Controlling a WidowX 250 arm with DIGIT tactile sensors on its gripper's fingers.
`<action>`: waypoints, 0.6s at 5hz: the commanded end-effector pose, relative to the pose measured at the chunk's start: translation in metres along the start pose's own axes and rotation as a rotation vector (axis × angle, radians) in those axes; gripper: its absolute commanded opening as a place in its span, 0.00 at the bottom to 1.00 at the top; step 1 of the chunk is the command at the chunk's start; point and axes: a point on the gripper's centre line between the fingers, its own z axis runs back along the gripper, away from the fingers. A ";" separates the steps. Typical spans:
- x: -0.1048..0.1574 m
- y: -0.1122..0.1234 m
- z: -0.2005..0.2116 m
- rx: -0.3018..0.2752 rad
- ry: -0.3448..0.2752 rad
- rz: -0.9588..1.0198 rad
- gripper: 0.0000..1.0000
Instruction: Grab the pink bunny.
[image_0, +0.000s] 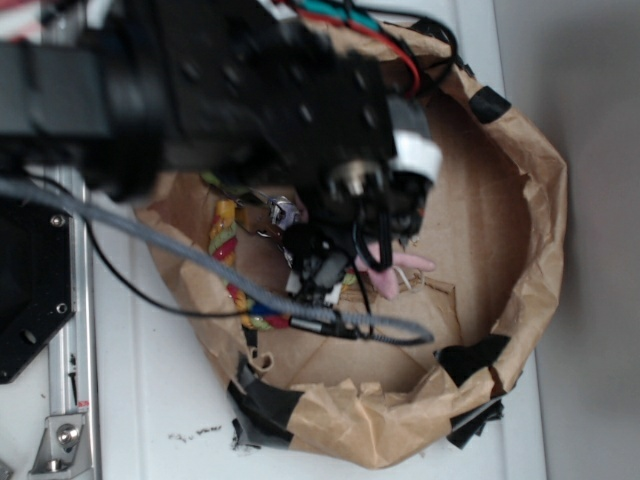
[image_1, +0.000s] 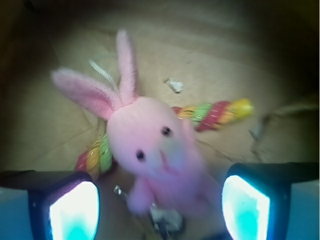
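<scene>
Setting: robot lab bench, not a home. Evidence: white table (image_0: 160, 400) with a metal rail (image_0: 75, 330) bolted along its edge; black robot arm (image_0: 200, 90) with exposed cabling (image_0: 180, 255) overhead. Work area is an improvised brown paper enclosure (image_0: 530, 230), its crumpled wall patched with black tape (image_0: 265, 400). Plain grey wall behind. Toys inside serve as test objects.

Arm (image_0: 200, 90): black blocky links with recessed screw holes. White collar (image_0: 415, 150) near the wrist. Red and green wires (image_0: 370, 25) on top, grey braided cable (image_0: 200, 262) and thin black leads below. Gripper (image_1: 160, 205) fingers (image_1: 67, 205): black frames, glowing white-cyan pads.
</scene>
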 end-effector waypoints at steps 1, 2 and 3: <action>-0.001 -0.020 -0.042 0.049 0.037 -0.098 0.00; -0.002 -0.018 -0.029 0.048 0.010 -0.063 0.00; 0.005 -0.012 0.014 0.031 -0.034 -0.005 0.00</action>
